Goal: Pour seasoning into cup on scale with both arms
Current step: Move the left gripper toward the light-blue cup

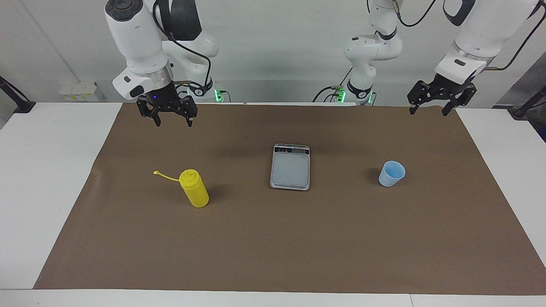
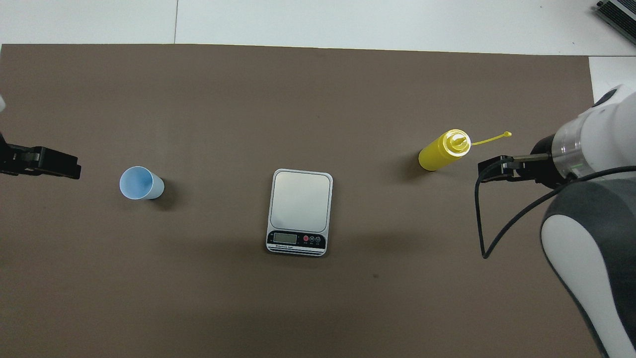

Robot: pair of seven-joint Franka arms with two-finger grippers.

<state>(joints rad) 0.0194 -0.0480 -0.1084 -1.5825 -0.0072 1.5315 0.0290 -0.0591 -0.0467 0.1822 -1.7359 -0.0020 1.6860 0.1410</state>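
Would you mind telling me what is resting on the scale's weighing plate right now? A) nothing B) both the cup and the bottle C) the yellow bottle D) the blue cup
A: the scale has a bare plate, while the blue cup stands on the brown mat toward the left arm's end and the yellow bottle toward the right arm's end.
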